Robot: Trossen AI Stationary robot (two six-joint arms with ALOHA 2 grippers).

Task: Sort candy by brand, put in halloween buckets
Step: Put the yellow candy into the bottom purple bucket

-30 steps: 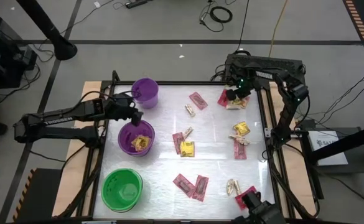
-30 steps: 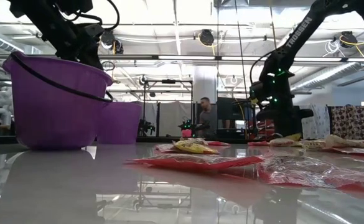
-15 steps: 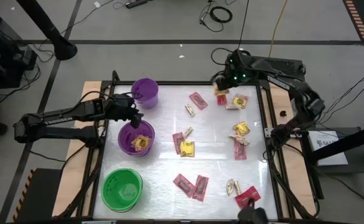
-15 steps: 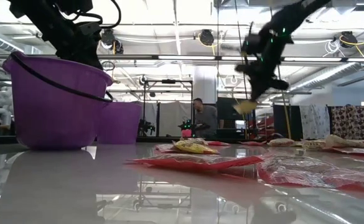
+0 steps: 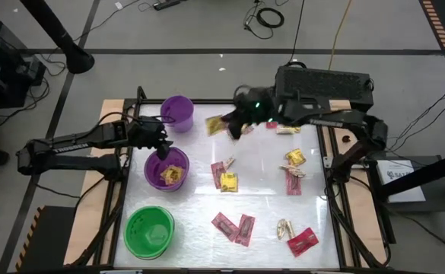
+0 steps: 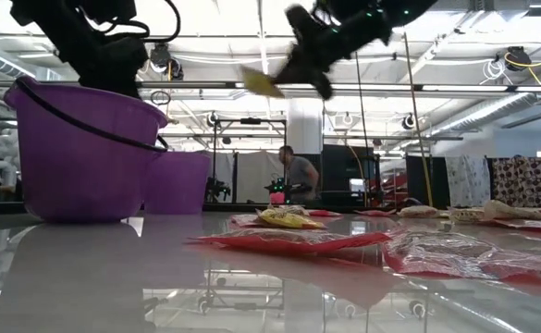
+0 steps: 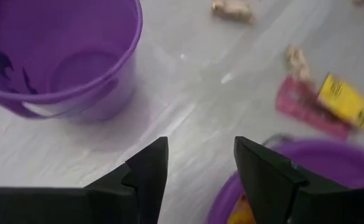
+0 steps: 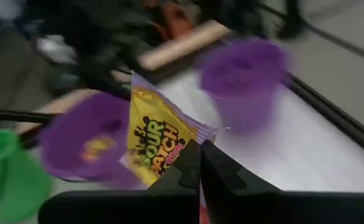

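Observation:
My right gripper (image 5: 233,126) is high over the far middle of the table, shut on a yellow candy packet (image 5: 214,124); the low view shows both well above the table (image 6: 259,83). My left gripper (image 5: 161,140) hovers open between the small purple bucket (image 5: 177,113) and the wider purple bucket (image 5: 166,169), which holds yellow packets. In the left wrist view its fingers (image 7: 200,162) frame bare table between the two tubs. The green bucket (image 5: 149,231) stands at the near left. Pink-red packets (image 5: 235,227), yellow packets (image 5: 295,157) and tan pieces (image 5: 284,227) lie on the table. My right gripper pinches the yellow packet between its two fingers (image 8: 216,171) at one edge (image 8: 185,155). The fingers point toward the table's left, slanting down. The packet sticks out beyond the fingertips, lifted clear of the table.
Loose candy is scattered over the table's middle and right half, with a pink-red packet at the near right (image 5: 301,240). The three buckets line the left side. A person stands far off in the room behind (image 6: 298,176).
My right gripper has risen from the table's far right with the yellow packet and swung quickly toward the left, now near the purple buckets. The packet has gone from lying among the candy to hanging in the air.

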